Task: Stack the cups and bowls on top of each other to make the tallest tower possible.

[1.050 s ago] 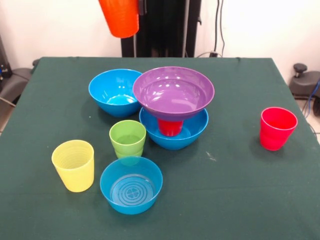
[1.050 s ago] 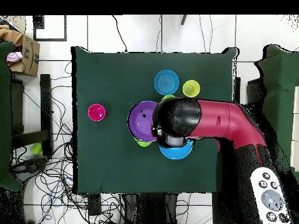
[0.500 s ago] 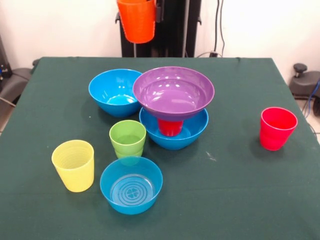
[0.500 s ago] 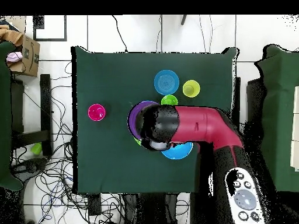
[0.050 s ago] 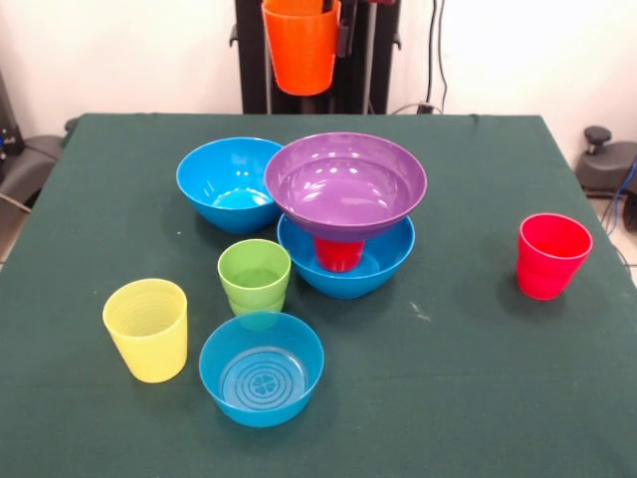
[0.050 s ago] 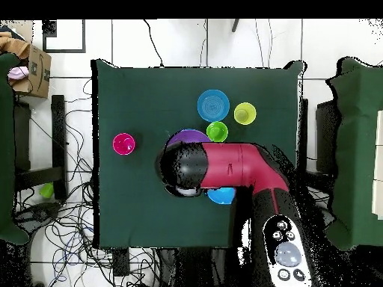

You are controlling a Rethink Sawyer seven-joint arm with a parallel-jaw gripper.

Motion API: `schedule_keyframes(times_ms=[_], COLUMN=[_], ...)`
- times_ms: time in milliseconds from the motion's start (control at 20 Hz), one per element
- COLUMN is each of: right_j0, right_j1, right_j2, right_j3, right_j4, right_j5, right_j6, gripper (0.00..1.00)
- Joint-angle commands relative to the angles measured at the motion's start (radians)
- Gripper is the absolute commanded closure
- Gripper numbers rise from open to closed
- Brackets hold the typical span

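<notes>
A: Now the orange cup (image 5: 301, 45) sits further right along the top edge than half a second ago; a second ago it hung tilted at the upper left, now upright. Nothing on the tabletop (image 5: 448, 378) has shifted.

B: End effector (image 5: 341, 25)?

A: Dark finger against the cup's right wall, cup off the tabletop, so it is grasping the orange cup. The tower so far lies below and slightly right of it: purple bowl (image 5: 344, 183) on red cup (image 5: 338, 252) inside a large blue bowl (image 5: 346, 261). Second large blue bowl (image 5: 231, 182) below, to the left.

B: Overhead add anything?

A: The arm (image 6: 224, 166) reaches across from the lower right, its black wrist covering most of the purple bowl (image 6: 187, 136) and hiding the held cup. Front alone shows the grasp. Both show the ringed small blue bowl (image 5: 261, 367), green cup (image 5: 255, 276), yellow cup (image 5: 147, 329) and pinkish-red cup (image 5: 551, 255), only the last well apart.
</notes>
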Motion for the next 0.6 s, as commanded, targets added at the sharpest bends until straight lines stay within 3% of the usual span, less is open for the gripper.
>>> schedule_keyframes(times_ms=[50,250,600], right_j0=[0.036,0.046,0.075], right_j1=[0.091,0.141,0.174], right_j2=[-0.047,-0.074,-0.092], right_j3=[0.068,0.031,0.023], right_j4=[-0.017,-0.044,-0.013], right_j5=[-0.097,-0.143,-0.184], right_j6=[0.166,0.167,0.184], gripper=[1.0,1.0,1.0])
